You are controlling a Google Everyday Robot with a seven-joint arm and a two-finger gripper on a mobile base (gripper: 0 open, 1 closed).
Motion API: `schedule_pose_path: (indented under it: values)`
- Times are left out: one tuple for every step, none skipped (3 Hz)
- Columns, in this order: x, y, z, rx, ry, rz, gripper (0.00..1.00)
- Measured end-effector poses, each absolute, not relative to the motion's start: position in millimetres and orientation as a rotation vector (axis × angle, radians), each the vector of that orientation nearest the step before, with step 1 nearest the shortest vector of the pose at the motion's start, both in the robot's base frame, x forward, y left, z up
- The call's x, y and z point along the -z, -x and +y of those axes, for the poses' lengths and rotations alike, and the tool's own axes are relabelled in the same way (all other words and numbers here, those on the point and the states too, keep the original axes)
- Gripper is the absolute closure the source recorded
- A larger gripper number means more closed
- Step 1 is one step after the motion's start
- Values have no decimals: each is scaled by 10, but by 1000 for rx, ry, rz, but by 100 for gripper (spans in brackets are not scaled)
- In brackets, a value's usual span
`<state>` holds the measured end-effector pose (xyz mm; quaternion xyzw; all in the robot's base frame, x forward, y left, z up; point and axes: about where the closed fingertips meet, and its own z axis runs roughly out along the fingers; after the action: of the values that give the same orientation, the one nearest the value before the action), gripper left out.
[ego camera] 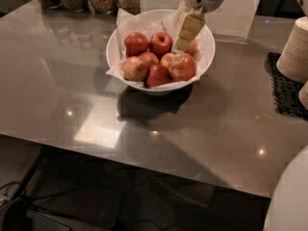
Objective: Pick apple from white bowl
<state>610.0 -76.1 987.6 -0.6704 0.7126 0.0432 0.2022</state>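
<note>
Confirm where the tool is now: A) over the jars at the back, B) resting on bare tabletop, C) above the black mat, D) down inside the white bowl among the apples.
D: the tool reaches down within the rim of the white bowl, its tip among the apples at the back.
</note>
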Motion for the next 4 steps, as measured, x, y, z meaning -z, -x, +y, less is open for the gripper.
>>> schedule_pose_path:
  values:
    - [-9876,-6101,-761,-120,1872,1990,58]
    - [-9876,-6101,-761,-120,1872,1990,67]
    - [-9876,-6101,-761,-120,1872,1990,56]
    - [-9876,-6101,-761,-120,1872,1989,55]
